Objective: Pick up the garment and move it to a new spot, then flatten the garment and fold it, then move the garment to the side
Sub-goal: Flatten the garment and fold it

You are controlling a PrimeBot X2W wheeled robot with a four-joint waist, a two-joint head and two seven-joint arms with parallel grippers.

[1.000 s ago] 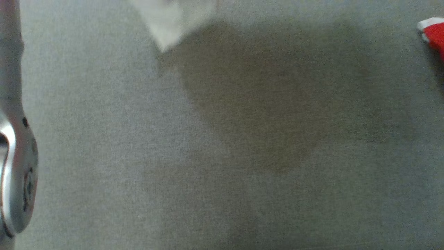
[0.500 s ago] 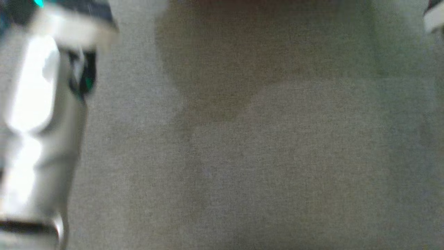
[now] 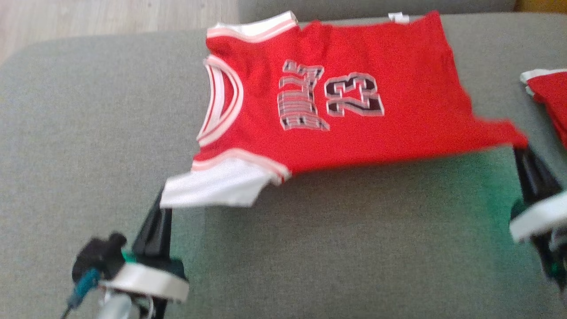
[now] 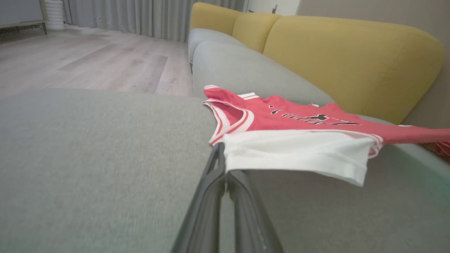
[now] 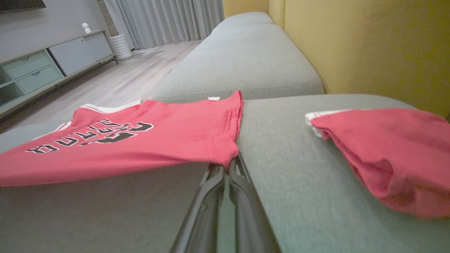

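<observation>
The garment [image 3: 398, 128] is a red short-sleeved jersey with white trim and the number 23, spread across the grey sofa seat [image 3: 88, 110]. Its near edge is stretched between my two grippers and raised a little off the cushion. My left gripper [image 3: 161, 201] is shut on the white sleeve corner at the lower left. My right gripper [image 3: 520, 153] is shut on the red hem corner at the right. In the left wrist view the left gripper [image 4: 222, 154] pinches the white flap of the garment [image 4: 299, 119]. In the right wrist view the right gripper [image 5: 228, 165] pinches the corner of the garment [image 5: 158, 140].
A second red piece of clothing [image 3: 549, 97] lies bunched at the seat's right end, close to my right gripper, and shows as red clothing [image 5: 379, 147] in the right wrist view. Yellow backrest [image 4: 351, 59] behind the seat. Wooden floor [image 3: 110, 17] beyond the cushion's left end.
The head camera has tilted only a little over the same grey cushion. The jersey and both grippers have come into the picture.
</observation>
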